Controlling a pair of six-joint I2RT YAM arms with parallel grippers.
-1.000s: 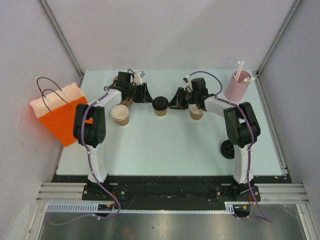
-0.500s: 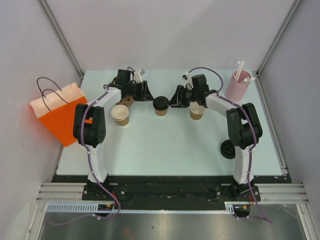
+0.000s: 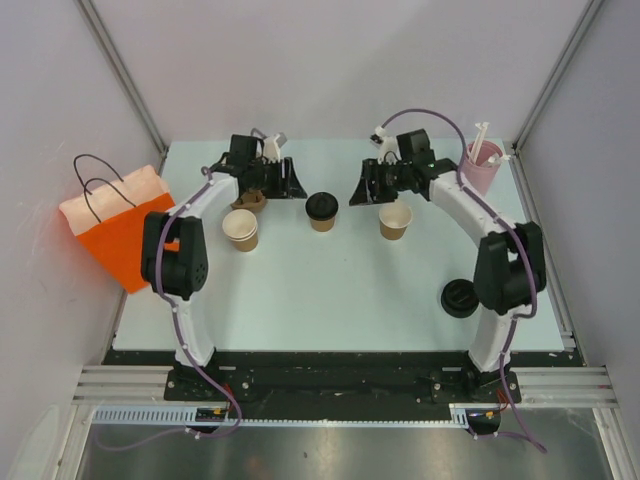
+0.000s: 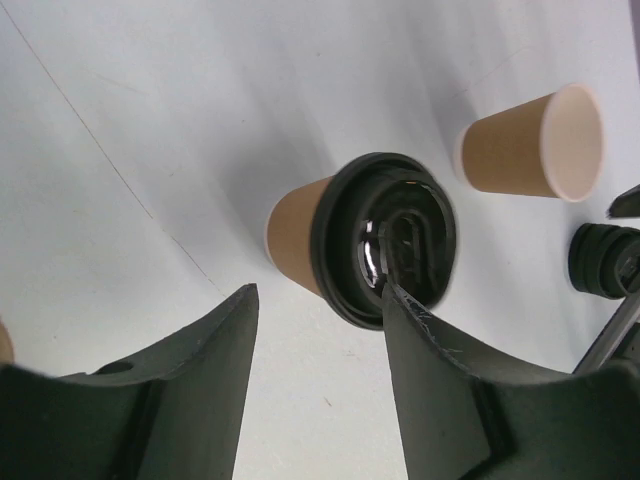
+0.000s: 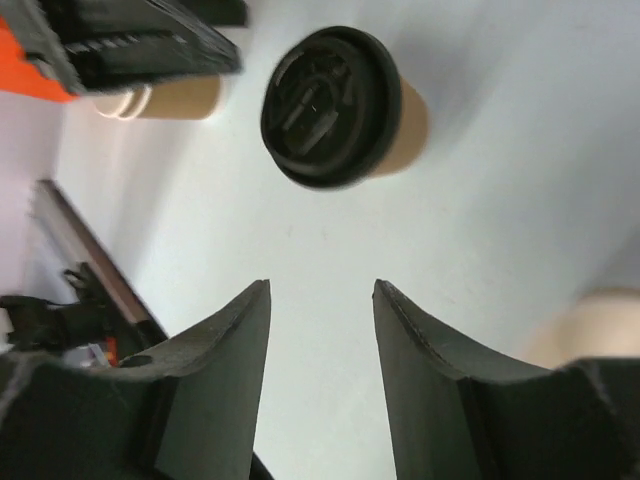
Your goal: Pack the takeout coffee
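1. The left gripper (image 4: 318, 345) has its jaws spread and holds nothing. A second ago it sat close against the lidded coffee cup (image 3: 321, 211). It has since risen a little and widened its jaws.
2. The right gripper (image 5: 320, 340) is also spread and empty. It has lifted and pulled away towards the far right, uncovering a lidless paper cup (image 3: 396, 220) that its arm partly hid before.
3. The lidded coffee cup stands upright at mid-table between the two grippers. In the overhead view it is clear of both.
4. A second lidless cup (image 3: 241, 229) stands near the left arm. A loose black lid (image 3: 459, 298) lies by the right arm, well apart from every cup.
5. The orange bag (image 3: 115, 225) sits off the table's (image 3: 330, 300) left edge, and a lidless cup is near it.
6. Judging from this, the two arms have let go of the lidded cup together. One coffee looks ready, another cup still needs its lid, and bagging has not begun.
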